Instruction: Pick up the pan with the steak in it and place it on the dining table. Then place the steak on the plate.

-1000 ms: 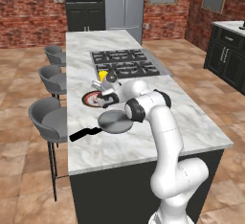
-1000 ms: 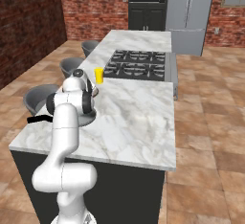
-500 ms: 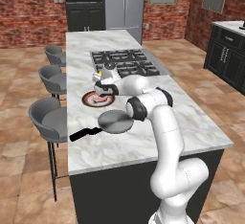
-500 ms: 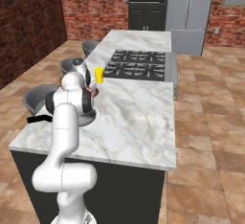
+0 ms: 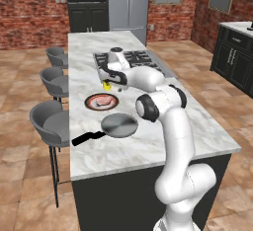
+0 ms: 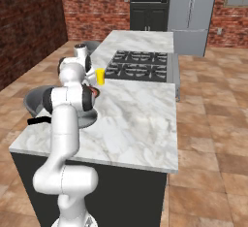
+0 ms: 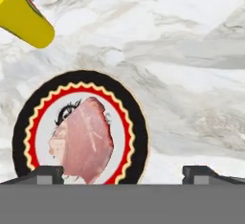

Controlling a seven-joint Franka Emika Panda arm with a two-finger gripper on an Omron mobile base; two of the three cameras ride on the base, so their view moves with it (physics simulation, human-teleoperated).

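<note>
I've got the two-finger gripper [image 7: 122, 171] spread wide and empty above the white marble dining table [image 5: 148, 141] — the pink raw steak [image 7: 83, 139] lies on the red-rimmed round plate [image 7: 131, 122], the grey metal pan [image 5: 119, 125] just beside it.

No readable text, labels, brand names, numbers or signs appear anywhere in these views.
</note>
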